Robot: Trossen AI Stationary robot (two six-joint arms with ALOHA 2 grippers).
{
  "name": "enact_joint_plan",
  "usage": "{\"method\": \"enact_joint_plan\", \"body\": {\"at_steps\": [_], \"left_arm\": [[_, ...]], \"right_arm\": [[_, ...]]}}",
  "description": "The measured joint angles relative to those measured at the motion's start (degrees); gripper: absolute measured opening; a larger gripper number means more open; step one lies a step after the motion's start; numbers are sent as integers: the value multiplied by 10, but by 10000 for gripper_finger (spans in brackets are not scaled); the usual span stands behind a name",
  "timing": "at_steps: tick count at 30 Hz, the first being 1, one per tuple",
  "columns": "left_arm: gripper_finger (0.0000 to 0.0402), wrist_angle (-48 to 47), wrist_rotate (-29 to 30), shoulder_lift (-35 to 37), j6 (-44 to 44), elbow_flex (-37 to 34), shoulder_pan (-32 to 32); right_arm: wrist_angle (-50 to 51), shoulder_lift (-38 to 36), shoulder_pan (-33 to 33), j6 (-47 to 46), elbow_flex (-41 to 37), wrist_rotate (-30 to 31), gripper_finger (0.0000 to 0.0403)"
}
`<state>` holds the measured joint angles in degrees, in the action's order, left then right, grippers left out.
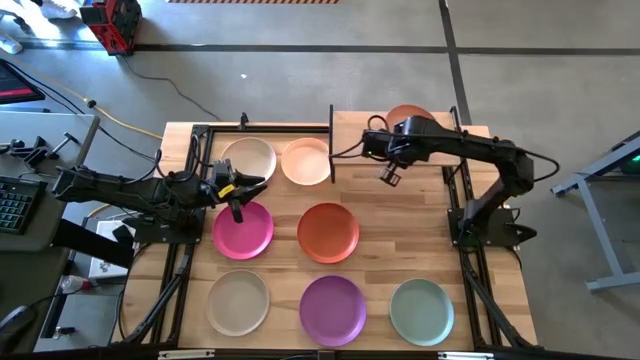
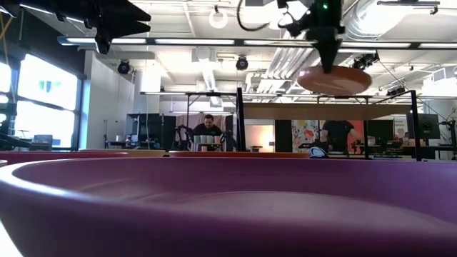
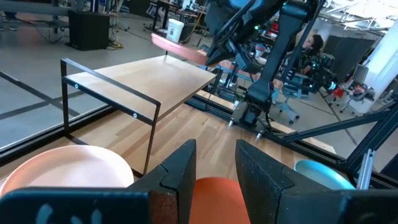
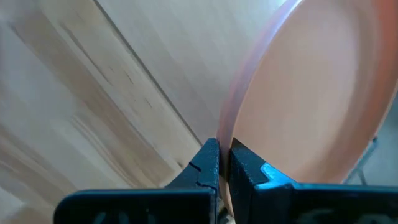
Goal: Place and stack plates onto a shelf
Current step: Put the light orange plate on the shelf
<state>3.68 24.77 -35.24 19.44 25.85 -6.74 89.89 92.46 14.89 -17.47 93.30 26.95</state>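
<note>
My right gripper [image 4: 224,163] has its jaws pinched shut on the thin rim of the salmon plate [image 4: 317,93], holding it in the air above the shelf [image 1: 400,150], a light-wood board on black posts at the far side of the table [image 1: 380,265]. The plate hangs nearly level from that single edge grip, so I judge it light and stiff. Its matte rim should resist slipping, but a one-sided hold could let it tip. My left gripper [image 1: 237,190] waits with jaws open, holding nothing, over the table's left side near the magenta plate [image 1: 242,230]. The other plates [image 1: 330,305] lie flat on the table, best taken by the rim too.
</note>
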Motion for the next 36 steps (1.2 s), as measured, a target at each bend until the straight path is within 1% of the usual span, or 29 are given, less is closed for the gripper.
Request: {"method": "enact_joint_plan", "body": {"at_steps": [7, 14, 21, 25, 30, 36], "left_arm": [[101, 0, 1, 0, 0, 0, 0], [101, 0, 15, 0, 1, 0, 0], [101, 0, 15, 0, 11, 0, 0], [101, 0, 15, 0, 11, 0, 0], [101, 0, 15, 0, 14, 0, 0], [101, 0, 15, 0, 14, 0, 0]], "right_arm": [[-3, -28, 37, 57, -80, -4, 0], [-27, -28, 76, 114, -117, -20, 0], [-48, -28, 105, 140, -118, -36, 0], [-56, -28, 122, 160, -118, -76, 0], [-54, -28, 142, 160, -118, -89, 0], [-55, -28, 161, 164, -118, -127, 0]]}}
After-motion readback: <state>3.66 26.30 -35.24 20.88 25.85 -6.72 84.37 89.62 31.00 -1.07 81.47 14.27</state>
